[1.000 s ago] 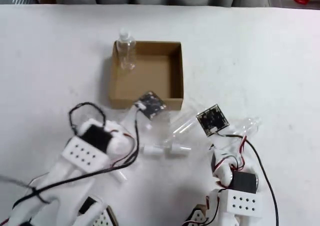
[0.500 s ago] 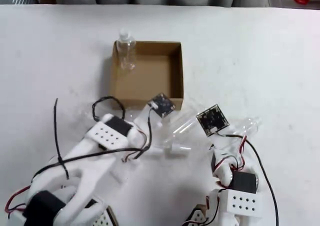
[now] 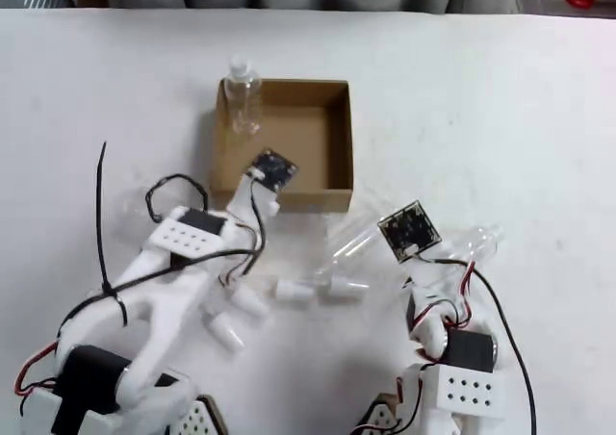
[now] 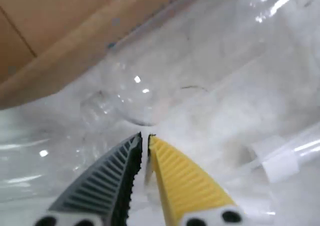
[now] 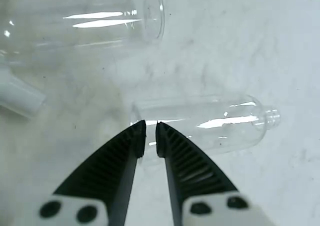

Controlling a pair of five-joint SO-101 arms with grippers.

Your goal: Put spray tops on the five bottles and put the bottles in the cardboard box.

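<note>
While the cardboard box (image 3: 339, 137) sits open on the white table (image 3: 500, 98), one upright bottle (image 3: 242, 103) with a white top stands at the box's far left corner, seemingly just inside it. On the arms' side of the box, the left gripper (image 4: 145, 138) hangs close to the near wall with its grey and yellow fingers together, a hairline slit between them and nothing caught there. Right below its tips a clear bottle (image 4: 135, 98) lies on its side along that wall. Further out from the box's near right corner, the right gripper (image 5: 150, 128) has its black fingers pressed together too, their tips over the flat end of an uncapped bottle (image 5: 210, 123) lying on the table; whether they touch it I cannot tell. Another lying bottle (image 3: 348, 245) rests between that one and the box. Loose spray tops (image 3: 318, 287) lie in front of the box's near wall, with two more white pieces (image 3: 241, 315) beside the left arm.
</note>
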